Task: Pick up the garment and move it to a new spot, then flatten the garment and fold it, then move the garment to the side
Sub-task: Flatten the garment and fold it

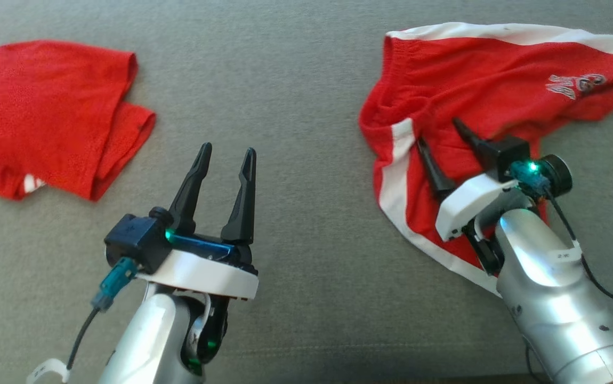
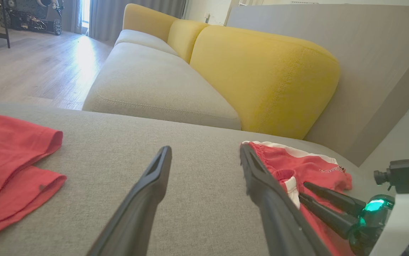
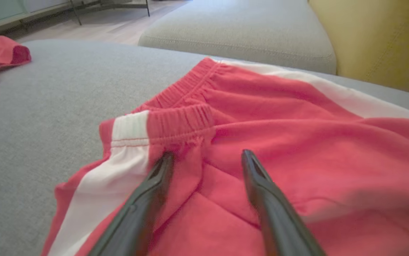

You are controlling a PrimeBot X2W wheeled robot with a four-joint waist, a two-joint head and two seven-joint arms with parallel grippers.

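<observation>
Rumpled red shorts [image 1: 477, 80] w/ white stripes lie at the far right corner of the gray sofa cushion [image 1: 296, 80]. R gripper [image 1: 438, 130] sits over their waistband, fingers apart, empty; L gripper [image 1: 228, 148], fingers wide, over bare cushion near front edge.

**Wide bare lane down the middle of the cushion**

Between the folded red garment [image 1: 45, 117] on the left and the red shorts [image 1: 498, 80] on the right, the grey cushion [image 1: 296, 80] lies bare, a broad passage. The left gripper [image 1: 230, 148] hovers there, fingers spread. The right gripper [image 1: 437, 130], fingers apart, sits low over the shorts. Beyond them, a yellow backrest [image 2: 261, 78] blocks the way.
</observation>
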